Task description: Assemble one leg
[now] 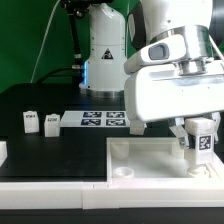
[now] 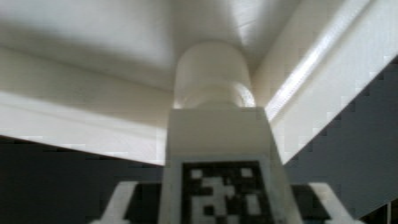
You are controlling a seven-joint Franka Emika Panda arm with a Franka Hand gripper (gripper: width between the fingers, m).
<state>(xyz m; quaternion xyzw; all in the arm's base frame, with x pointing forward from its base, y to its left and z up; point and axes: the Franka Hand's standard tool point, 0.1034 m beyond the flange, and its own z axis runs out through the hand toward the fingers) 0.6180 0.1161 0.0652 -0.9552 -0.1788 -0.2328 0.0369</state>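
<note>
Large, white and square, the plastic tray (image 1: pixel 150 165) fills the near edge of the exterior view. It lies on the black table (image 1: pixel 60 150) and shows a round socket (image 1: pixel 122 172) in its corner at seven o'clock.

At nine o'clock of that view, a white part (image 1: pixel 3 150) is cut off by the frame edge and too little of it shows to name it. Toward one o'clock from it stand two small white rectangular plastic blocks with black-and-white tags, upright and just apart: the first spare leg (image 1: pixel 30 121) and the second spare leg (image 1: pixel 52 122). Just beside them at three o'clock, the thin flat white marker board (image 1: pixel 103 120) lies on the table.

At three o'clock of the view, the arm's white two-finger gripper (image 1: pixel 198 138) hangs over the tray's five o'clock corner. It is clenched on the sides of the held leg (image 1: pixel 201 143), a block like the other two, upright with its tag facing the camera.

The wrist view shows the held leg (image 2: pixel 222 150) between the gripper's (image 2: pixel 221 205) fingers (image 2: pixel 125 205). The leg's rounded peg end (image 2: pixel 214 75) points toward an inner corner of the tray's wall (image 2: pixel 71 90). Whether the peg touches the tray cannot be told.
</note>
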